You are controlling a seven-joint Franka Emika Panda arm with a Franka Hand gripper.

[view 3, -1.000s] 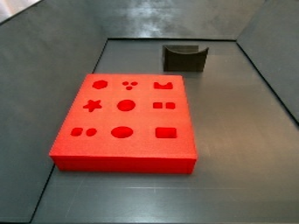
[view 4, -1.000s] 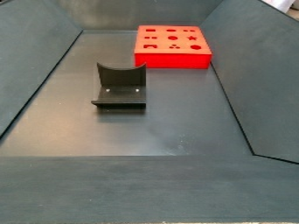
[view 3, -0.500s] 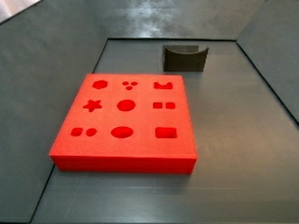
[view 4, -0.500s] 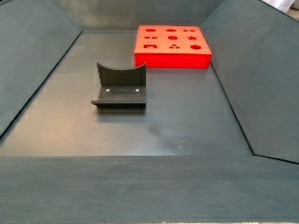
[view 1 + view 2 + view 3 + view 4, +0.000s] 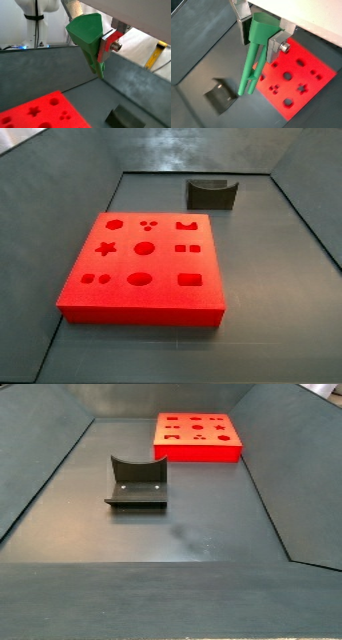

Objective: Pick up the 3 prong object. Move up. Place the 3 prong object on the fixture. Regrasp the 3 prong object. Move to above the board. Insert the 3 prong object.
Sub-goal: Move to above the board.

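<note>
in a wrist view, the gripper (image 5: 101,47) hangs high above the grey bench (image 5: 40,75), its jaws clamped on the wide upper end of the 3 prong object (image 5: 87,37), a green plastic piece that narrows as it points down. a silver finger (image 5: 109,39) with a round screw head presses against one side of the piece. far beneath it, a corner of the red board (image 5: 40,112) shows star and round holes, and the dark fixture (image 5: 130,118) sits on the bench just beside the board, apart from it.

in the other wrist view, the gripper (image 5: 264,35) again grips the 3 prong object (image 5: 254,57) by its broad top, and slim green prongs hang from it toward the bench (image 5: 211,55). the red board (image 5: 301,77) lies far under the piece and to one side of it, its shaped holes in plain sight. the fixture (image 5: 221,95) rests on the bench across the prongs from the board, clear of it.

in a side view, the board (image 5: 140,268) lies flat on the bench (image 5: 274,318) near the camera, and the fixture (image 5: 211,194) stands beyond the board's far edge, well apart. neither the gripper nor the green piece appears here.

in the other side view, the fixture (image 5: 136,482), an upright curved back on a base plate, stands nearer the camera, with the board (image 5: 198,436) behind it toward the far end of the bench (image 5: 201,534). the gripper is out of view.
</note>
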